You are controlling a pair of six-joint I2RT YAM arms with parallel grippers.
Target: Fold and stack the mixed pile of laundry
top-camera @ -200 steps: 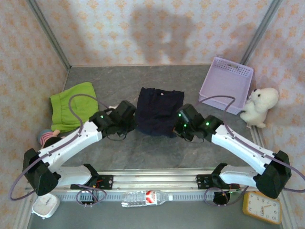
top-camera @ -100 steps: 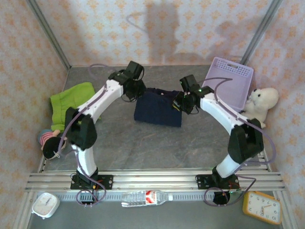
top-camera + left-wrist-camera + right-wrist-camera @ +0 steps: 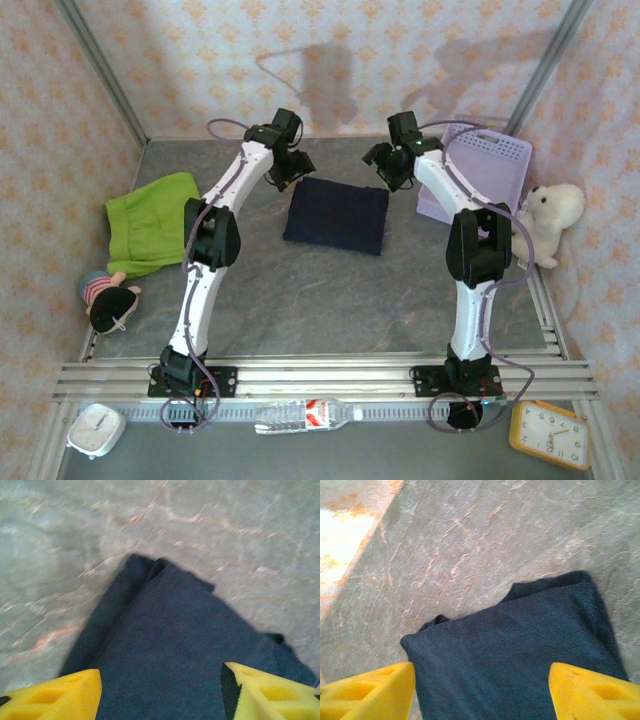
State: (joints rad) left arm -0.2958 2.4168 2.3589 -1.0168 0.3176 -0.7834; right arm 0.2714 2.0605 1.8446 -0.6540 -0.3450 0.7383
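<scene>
Folding stage: navy garment (image 3: 336,215) lies flat as a neat doubled rectangle at the centre of the table (image 3: 300,300). It looks folded at least once, and stacking is not yet done.
Left gripper (image 3: 291,172): poised over the cloth's 11 o'clock corner. In the left wrist view the gripper (image 3: 160,695) has its yellow fingers (image 3: 65,695) wide apart and holding nothing, with layered navy edges below.
Right gripper (image 3: 392,170): poised over the 1 o'clock corner, mirroring the left. In the right wrist view the gripper (image 3: 480,690) has its fingers (image 3: 592,690) spread and empty above the cloth.
Why paired: one gripper at each far corner probably keeps a folded edge straight and square.
Green garment (image 3: 150,222): lies at 9 o'clock by the left wall, well apart from the navy one, so it probably needs folding before it can be stacked.
Bystanders: basket (image 3: 480,165) sits at 1 o'clock just beside the right arm, and bear (image 3: 548,222) at 3 o'clock. Neither is laundry.
Risk: a reach toward the basket side could snag its rim.
</scene>
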